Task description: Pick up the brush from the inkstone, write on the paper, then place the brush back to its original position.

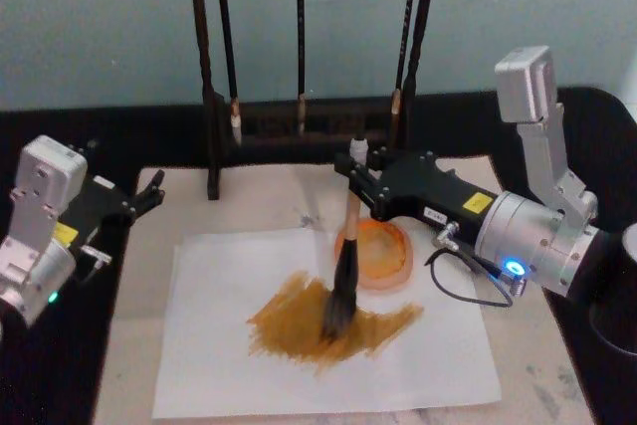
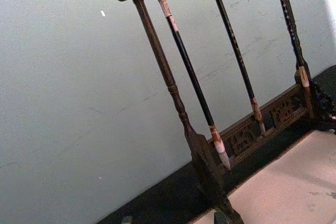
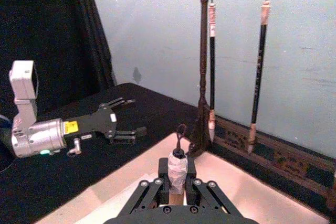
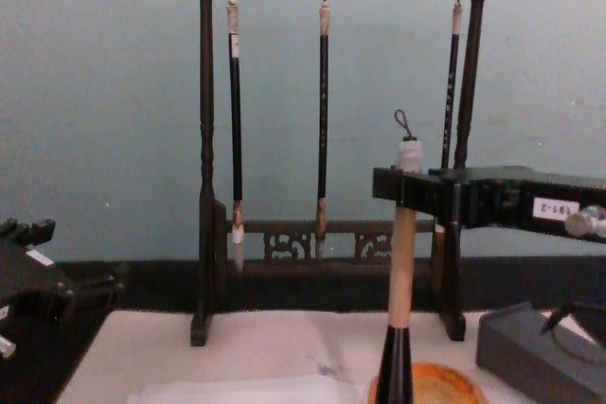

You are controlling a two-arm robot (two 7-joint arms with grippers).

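Shallow round orange inkstone dish (image 1: 404,262), centre frame: appears to hold orange ink, though this is hard to confirm.
Thick tan-handled calligraphy brush (image 1: 346,264): near upright, grey-brown bristles down on the thin white paper sheet (image 1: 229,365) amid ochre strokes (image 1: 289,330), capped end up.
Right claw (image 1: 354,168): clamped on the handle just below the cap.
Left claw (image 1: 149,191): left edge, spread, empty.

The brush (image 1: 345,271) has a smooth tan wooden handle, a glossy black ferrule and coarse bushy hair. The right gripper (image 1: 356,162) around it looks like matt black plastic. Beneath the gripper, thin matt paper (image 1: 224,350) lies on a fuzzy beige felt mat (image 1: 127,345).
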